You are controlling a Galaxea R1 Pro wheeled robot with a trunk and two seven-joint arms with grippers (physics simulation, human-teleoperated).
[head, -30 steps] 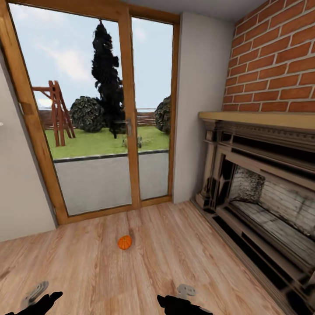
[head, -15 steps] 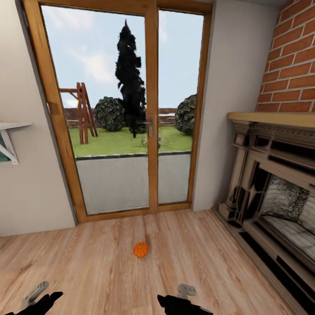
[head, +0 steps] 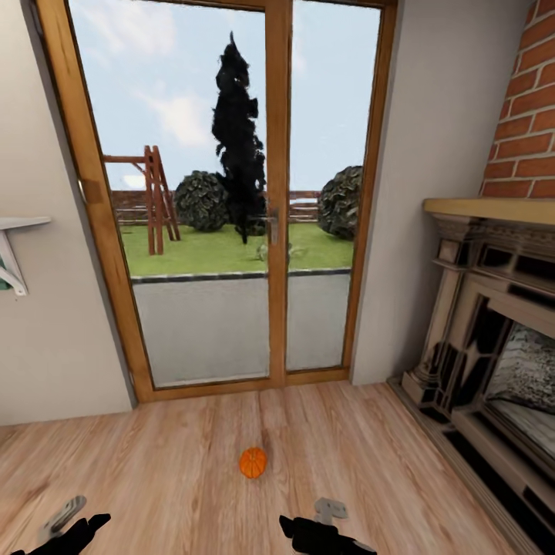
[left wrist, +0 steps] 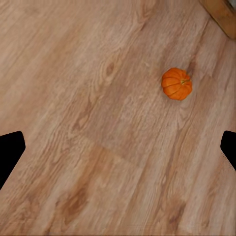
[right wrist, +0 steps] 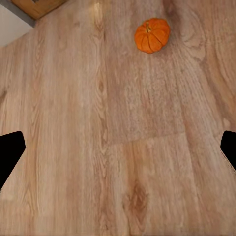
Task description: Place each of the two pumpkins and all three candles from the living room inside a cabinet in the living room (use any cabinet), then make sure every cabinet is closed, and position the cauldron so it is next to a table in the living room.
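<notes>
Floor [head: 154, 462]: pale wood planks. One orange pumpkin [head: 253, 462] rests directly on it, near glass door threshold.

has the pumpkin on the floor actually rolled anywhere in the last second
No. The pumpkin keeps its spot on the floorboards in front of the glass door's middle post. The whole head view has swung, so the camera moved, not the pumpkin.

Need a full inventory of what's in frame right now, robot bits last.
pumpkin: 1, orange, on the floor in front of the glass door
floor: 1, light wood planks
glass door: 1, wooden frame, garden outside, straight ahead
fireplace: 1, pale stone with tan mantel, right side
brick wall: 1, red, above the fireplace
shelf bracket: 1, white, left wall
left gripper: 1, black, low over the floor, jaws open
right gripper: 1, black, low over the floor, jaws open
</notes>
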